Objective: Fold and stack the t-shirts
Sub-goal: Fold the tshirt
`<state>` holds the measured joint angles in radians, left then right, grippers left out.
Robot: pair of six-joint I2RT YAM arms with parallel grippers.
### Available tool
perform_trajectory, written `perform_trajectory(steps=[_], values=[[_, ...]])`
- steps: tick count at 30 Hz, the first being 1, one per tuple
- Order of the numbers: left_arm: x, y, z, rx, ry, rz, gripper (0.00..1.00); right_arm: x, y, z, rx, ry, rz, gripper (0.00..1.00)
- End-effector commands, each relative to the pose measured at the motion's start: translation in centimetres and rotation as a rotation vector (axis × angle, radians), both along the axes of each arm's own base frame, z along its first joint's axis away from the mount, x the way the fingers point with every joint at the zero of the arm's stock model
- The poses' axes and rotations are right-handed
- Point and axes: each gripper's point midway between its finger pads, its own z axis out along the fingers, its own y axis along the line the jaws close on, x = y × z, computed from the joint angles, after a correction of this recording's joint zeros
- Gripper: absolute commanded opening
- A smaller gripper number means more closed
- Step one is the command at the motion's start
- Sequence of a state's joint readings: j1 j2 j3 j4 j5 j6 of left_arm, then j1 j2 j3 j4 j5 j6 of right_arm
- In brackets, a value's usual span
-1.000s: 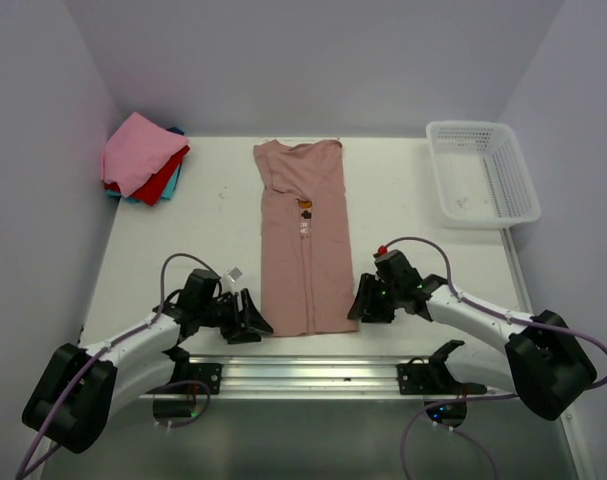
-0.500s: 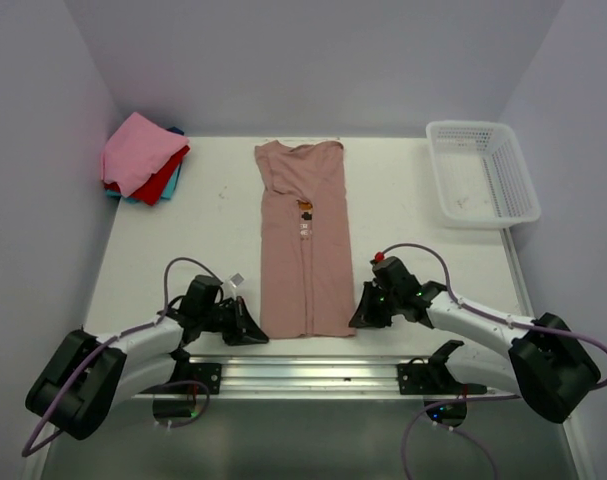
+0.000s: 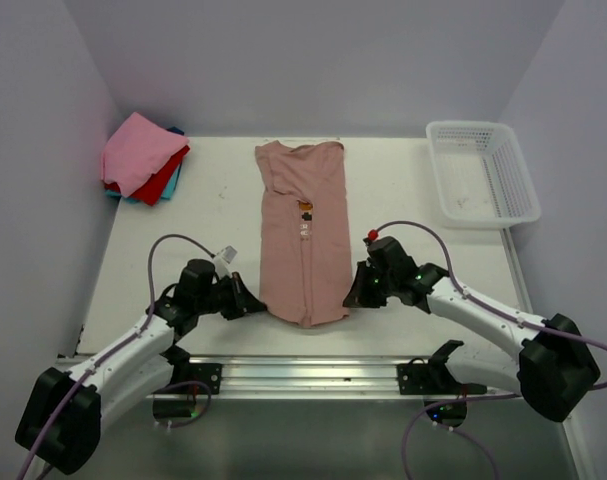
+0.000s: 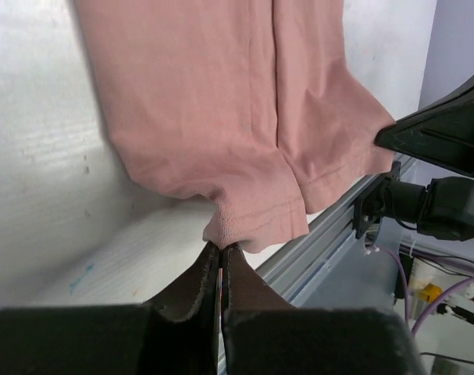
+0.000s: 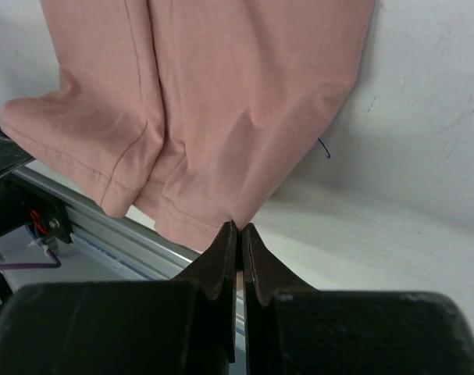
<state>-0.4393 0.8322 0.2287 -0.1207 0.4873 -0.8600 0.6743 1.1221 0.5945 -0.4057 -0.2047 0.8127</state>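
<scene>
A dusty-pink t-shirt (image 3: 303, 230) lies lengthwise down the middle of the table, its sides folded in, a small figure print on the chest. My left gripper (image 3: 253, 304) is shut on its near left hem corner (image 4: 229, 234). On the other side my right gripper (image 3: 349, 297) is shut on the near right hem corner (image 5: 240, 211). Both corners are lifted off the table and the near hem sags between them. A stack of folded t-shirts (image 3: 143, 160), bright pink on top with red and blue beneath, sits at the far left corner.
A white lattice basket (image 3: 481, 172) stands at the far right of the table. The metal rail (image 3: 303, 372) with the arm bases runs along the near edge. Walls close in the left, back and right sides.
Both grippers have shut on the hem corners and lifted them away from the near edge. The shirt's near end now looks shorter and rounded.
</scene>
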Motion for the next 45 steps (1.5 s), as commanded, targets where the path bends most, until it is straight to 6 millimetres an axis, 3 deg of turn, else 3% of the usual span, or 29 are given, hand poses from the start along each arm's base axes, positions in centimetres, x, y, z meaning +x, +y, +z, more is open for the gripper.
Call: perform_trajectory(steps=[1,9,12,13,17,19,20,22,23,25,26,27,28,29,30,31,32,33,34,35,36,39,41,43,44,45], values=[[3.2,-0.4,1.8,0.019,-0.145,0.012,0.00,2.0,0.2,1.1,-0.050,-0.077,0.019,0.00],[9.8,-0.8,3.9,0.136,-0.336,0.039,0.00,8.3,0.1,4.1,-0.178,-0.272,-0.020,0.00],[12.5,-1.3,4.0,0.167,-0.351,0.047,0.00,10.8,0.4,4.4,-0.212,-0.299,-0.023,0.00],[13.8,-1.6,5.3,0.160,-0.397,0.053,0.00,11.5,0.3,4.5,-0.222,-0.306,-0.029,0.00],[16.7,-1.7,5.9,0.201,-0.426,0.061,0.00,15.1,0.6,5.3,-0.238,-0.346,-0.040,0.00],[18.3,-1.2,6.0,0.214,-0.426,0.073,0.00,16.8,-0.1,4.6,-0.253,-0.328,-0.063,0.00],[19.1,-0.6,6.0,0.216,-0.422,0.092,0.00,17.9,0.1,5.4,-0.244,-0.343,-0.069,0.00],[20.1,-0.3,5.7,0.191,-0.398,0.101,0.00,19.4,-0.4,4.4,-0.263,-0.320,-0.082,0.00],[20.9,0.6,5.7,0.181,-0.390,0.128,0.00,20.5,-0.4,5.1,-0.262,-0.336,-0.090,0.00],[22.2,0.8,5.4,0.164,-0.383,0.141,0.00,21.8,-0.7,3.8,-0.294,-0.309,-0.100,0.00],[22.8,1.2,5.3,0.165,-0.377,0.153,0.00,23.1,-0.3,4.6,-0.287,-0.328,-0.108,0.00],[23.4,1.2,4.1,0.178,-0.354,0.151,0.00,23.9,-0.3,4.5,-0.289,-0.324,-0.117,0.00],[24.8,1.0,4.8,0.173,-0.374,0.158,0.00,24.8,-0.7,2.6,-0.321,-0.287,-0.131,0.00],[25.8,1.1,4.7,0.173,-0.370,0.170,0.00,26.5,-0.3,3.8,-0.312,-0.307,-0.161,0.00],[26.8,1.0,3.2,0.178,-0.340,0.170,0.05,27.7,-0.2,4.0,-0.313,-0.318,-0.175,0.07],[29.3,0.4,5.5,0.150,-0.408,0.173,0.13,29.0,-0.5,2.9,-0.354,-0.319,-0.199,0.25],[30.7,0.4,6.4,0.143,-0.435,0.181,0.27,30.7,-0.2,4.7,-0.341,-0.380,-0.227,0.37],[32.5,0.3,9.2,0.131,-0.506,0.201,0.32,31.6,-0.1,5.5,-0.333,-0.420,-0.248,0.65],[33.0,0.3,11.2,0.123,-0.568,0.212,0.36,32.5,-0.2,7.8,-0.310,-0.497,-0.290,0.75],[33.3,0.5,13.6,0.112,-0.627,0.233,0.71,32.3,-0.6,8.5,-0.306,-0.517,-0.308,0.81],[33.0,1.4,17.7,0.113,-0.722,0.287,1.00,32.2,-0.9,9.5,-0.298,-0.547,-0.320,0.90],[31.1,3.1,22.0,0.151,-0.829,0.333,1.00,30.4,-1.9,11.3,-0.294,-0.602,-0.320,0.93],[29.8,3.5,22.7,0.168,-0.852,0.325,1.00,28.6,-2.8,11.4,-0.301,-0.606,-0.312,0.93],[28.5,3.8,19.6,0.201,-0.762,0.306,1.00,27.3,-3.3,11.3,-0.297,-0.612,-0.306,0.93],[28.0,4.0,18.6,0.212,-0.732,0.307,1.00,26.2,-3.8,9.8,-0.310,-0.586,-0.294,0.93],[26.9,4.0,15.7,0.225,-0.649,0.286,1.00,25.4,-4.0,10.6,-0.293,-0.604,-0.294,0.93]])
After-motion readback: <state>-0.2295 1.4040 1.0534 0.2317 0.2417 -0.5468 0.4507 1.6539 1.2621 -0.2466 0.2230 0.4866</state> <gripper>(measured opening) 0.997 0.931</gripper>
